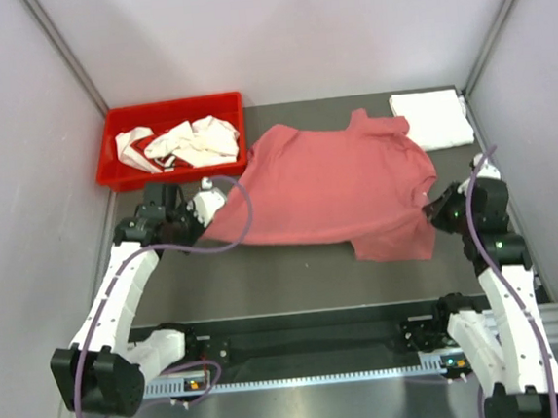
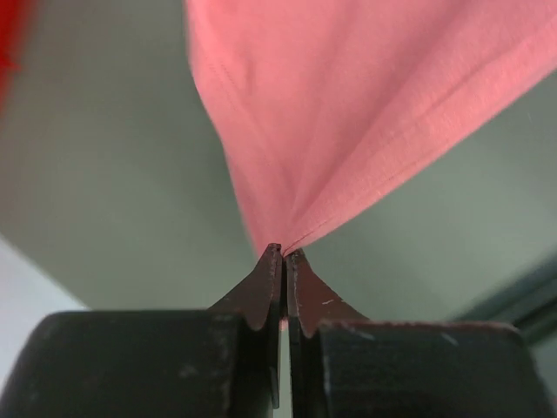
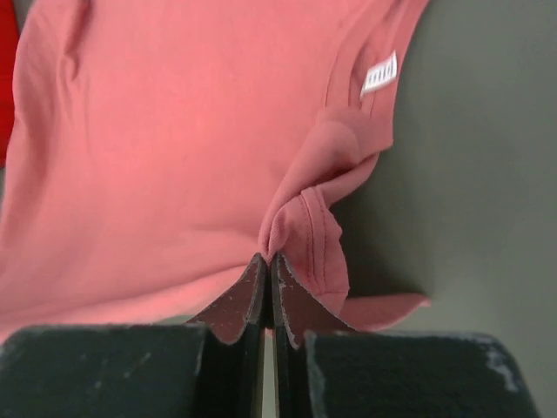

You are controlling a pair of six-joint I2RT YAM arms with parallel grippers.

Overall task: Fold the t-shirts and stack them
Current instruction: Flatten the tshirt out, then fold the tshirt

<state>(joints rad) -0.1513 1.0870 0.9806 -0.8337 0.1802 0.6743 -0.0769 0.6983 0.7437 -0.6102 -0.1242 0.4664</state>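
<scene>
Grey table [image 1: 295, 276], pale walls [image 1: 19, 144]; pink t-shirt [image 1: 325, 180] in tight pinch of left gripper [image 2: 284, 252] and right gripper [image 3: 268, 259]

Pink shirt [image 1: 330, 180]: dusty pink-red, short-sleeved. Spread open and wrinkled just right of the bin [image 1: 120, 179]. White label inside the collar. Two edges are gathered into pinched points.
White shirts [image 1: 190, 141]: several, crumpled, heaped inside the bin.
Folded shirt [image 1: 432, 117]: white, a flat neat rectangle, well right of the bin, beyond the pink shirt.
</scene>
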